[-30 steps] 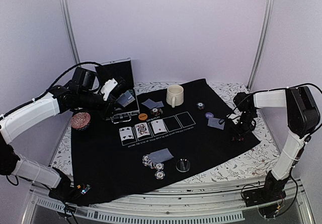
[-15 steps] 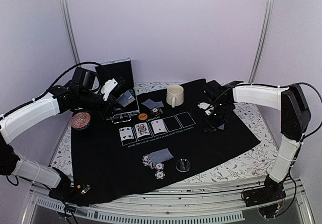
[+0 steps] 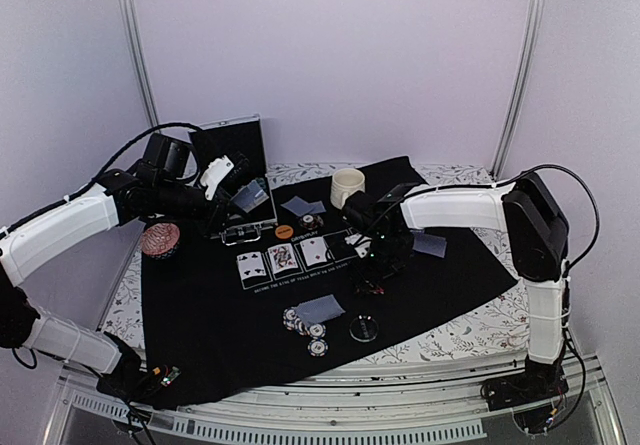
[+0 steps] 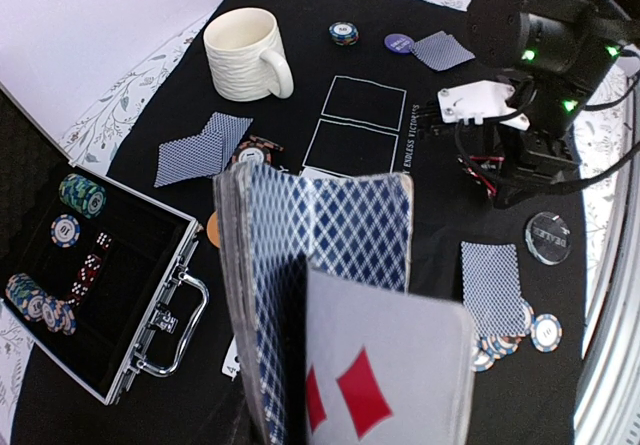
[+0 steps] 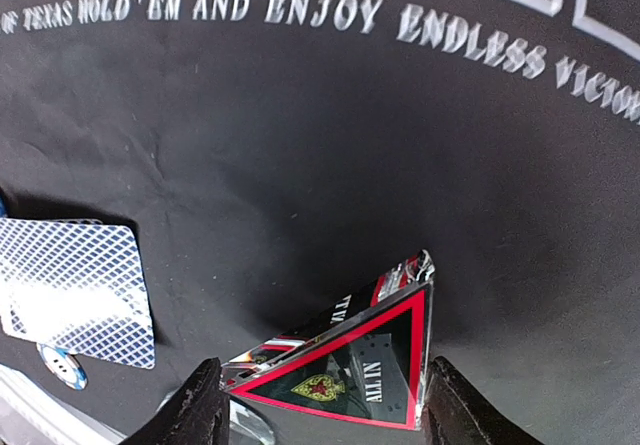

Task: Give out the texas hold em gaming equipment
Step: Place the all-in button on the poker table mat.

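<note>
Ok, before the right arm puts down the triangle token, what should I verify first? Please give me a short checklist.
1. Grip: red-edged black triangle token clamped in the right pincer: ok.
2. Landing spot: black printed mat free directly under the token: cannot tell, the token hides it.
3. Contact: token already touching the mat: cannot tell.
4. Neighbour: nearest blue-backed playing card lies apart from the token: ok.
5. Other arm: deck of blue-backed cards held in the left pincer: ok.
</note>
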Controlling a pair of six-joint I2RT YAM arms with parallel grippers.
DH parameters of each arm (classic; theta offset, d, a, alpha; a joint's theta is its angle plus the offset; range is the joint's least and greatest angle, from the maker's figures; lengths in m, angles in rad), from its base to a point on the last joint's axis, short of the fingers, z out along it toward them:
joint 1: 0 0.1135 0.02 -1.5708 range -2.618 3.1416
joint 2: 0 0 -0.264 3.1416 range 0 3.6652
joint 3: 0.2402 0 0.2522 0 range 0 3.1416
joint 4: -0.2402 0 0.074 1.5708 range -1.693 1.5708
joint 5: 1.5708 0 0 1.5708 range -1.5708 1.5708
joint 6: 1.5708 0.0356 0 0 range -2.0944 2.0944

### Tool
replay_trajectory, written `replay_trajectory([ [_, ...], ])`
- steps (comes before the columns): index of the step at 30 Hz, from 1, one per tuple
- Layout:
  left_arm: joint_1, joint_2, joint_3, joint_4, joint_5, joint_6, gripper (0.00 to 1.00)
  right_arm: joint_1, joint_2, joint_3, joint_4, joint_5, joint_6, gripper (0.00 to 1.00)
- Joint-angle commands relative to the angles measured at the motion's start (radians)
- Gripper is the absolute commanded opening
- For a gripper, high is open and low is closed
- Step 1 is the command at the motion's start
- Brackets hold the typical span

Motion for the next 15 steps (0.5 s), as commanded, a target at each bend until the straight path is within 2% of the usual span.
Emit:
replay_trajectory([
  [1,0.008,-0.013,-0.005,0.024,0.018,0.009,0.26,0.020,0.028,0.042,-0.037,0.028,0.077,0.52],
  [15,0.008,-0.017,-0.004,0.024,0.020,0.009,0.26,0.054,0.069,0.066,-0.059,0.065,0.114,0.52],
])
